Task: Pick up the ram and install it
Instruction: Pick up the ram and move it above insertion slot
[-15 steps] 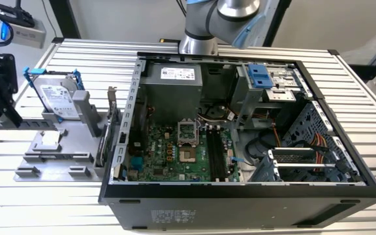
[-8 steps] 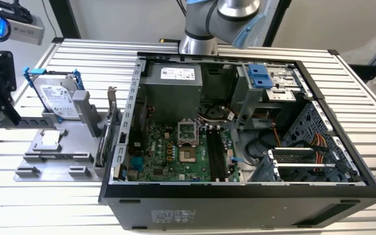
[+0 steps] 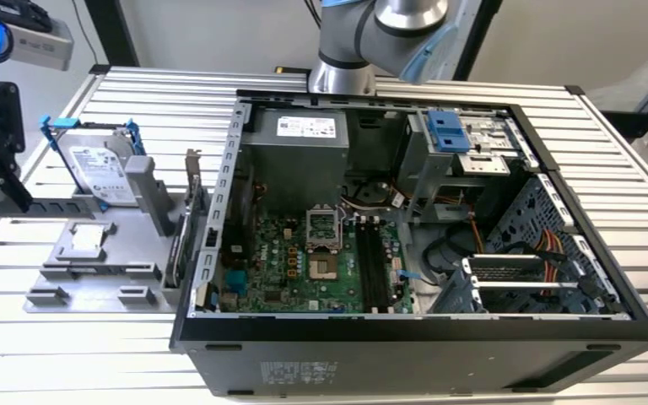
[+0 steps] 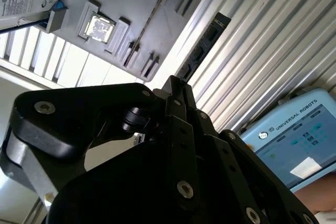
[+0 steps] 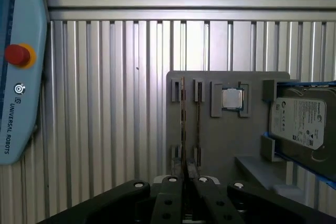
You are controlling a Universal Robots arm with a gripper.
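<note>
My black pincer (image 5: pixel 185 181) is squeezed narrow on the long, thin, dark ram stick (image 4: pixel 202 51) and holds it up in the air. The stick hangs over the ribbed silver tabletop (image 5: pixel 105 108), near the flat gray holder tray (image 5: pixel 231 145). Another thin board (image 5: pixel 198 124) stands in that tray. The open black computer case (image 3: pixel 414 346) sits well apart.
</note>
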